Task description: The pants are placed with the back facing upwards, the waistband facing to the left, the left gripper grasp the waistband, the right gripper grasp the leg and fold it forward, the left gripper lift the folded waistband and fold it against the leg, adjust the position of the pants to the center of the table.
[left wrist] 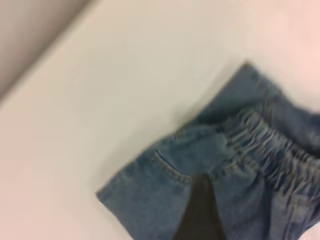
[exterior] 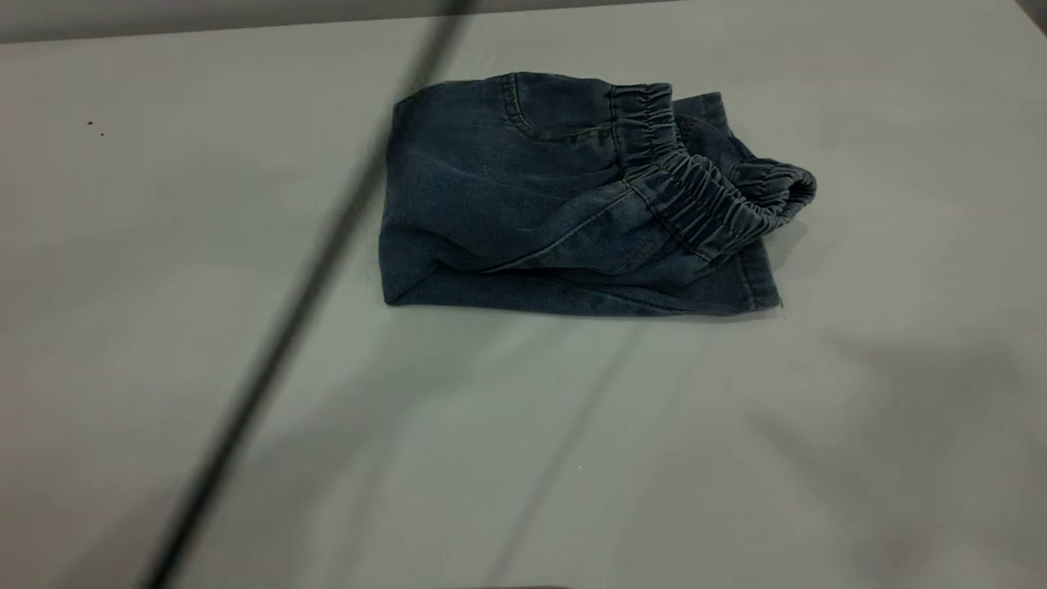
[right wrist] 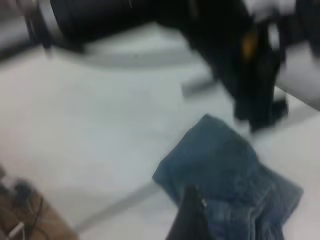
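Folded pants (exterior: 572,213) lie long axis left-right, waistband (exterior: 695,188) toward the right. Left gripper (left wrist: 200,215) above them; finger state indeterminate. Open table (exterior: 164,327) all around.

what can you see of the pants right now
The pants are dark blue washed denim, folded into a compact, roughly rectangular bundle lying flat on the table. The gathered elastic waistband lies on top toward the exterior view's right, curling up at its end. A curved pocket seam shows near the far edge. No gripper touches them; only dark finger tips show above the cloth in the wrist views, and a blurred cable crosses in front of the exterior view.
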`<control>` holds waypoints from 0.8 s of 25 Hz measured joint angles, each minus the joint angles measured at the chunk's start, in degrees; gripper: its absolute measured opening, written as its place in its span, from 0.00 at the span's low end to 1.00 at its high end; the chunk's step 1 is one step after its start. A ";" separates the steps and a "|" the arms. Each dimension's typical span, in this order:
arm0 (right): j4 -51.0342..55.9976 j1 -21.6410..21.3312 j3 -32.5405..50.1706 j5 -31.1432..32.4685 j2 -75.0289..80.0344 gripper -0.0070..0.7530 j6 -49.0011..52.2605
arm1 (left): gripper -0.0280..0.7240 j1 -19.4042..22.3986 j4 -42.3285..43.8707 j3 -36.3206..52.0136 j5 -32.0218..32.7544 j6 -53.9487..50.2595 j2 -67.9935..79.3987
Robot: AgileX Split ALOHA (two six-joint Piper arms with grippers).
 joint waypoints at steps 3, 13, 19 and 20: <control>0.00 0.00 0.00 4.95 -5.99 0.69 0.31 | 0.74 0.00 -0.24 -0.12 0.00 -1.13 -7.41; -2.74 0.00 8.45 6.05 -28.78 0.69 4.29 | 0.74 0.00 -5.08 20.63 0.00 -1.91 -32.92; -10.28 0.00 19.75 6.05 -45.92 0.69 7.57 | 0.74 0.00 -5.16 41.17 0.00 -2.06 -48.85; -11.36 0.00 21.81 6.05 -48.28 0.69 8.36 | 0.74 0.00 -5.16 44.46 0.00 -2.06 -51.75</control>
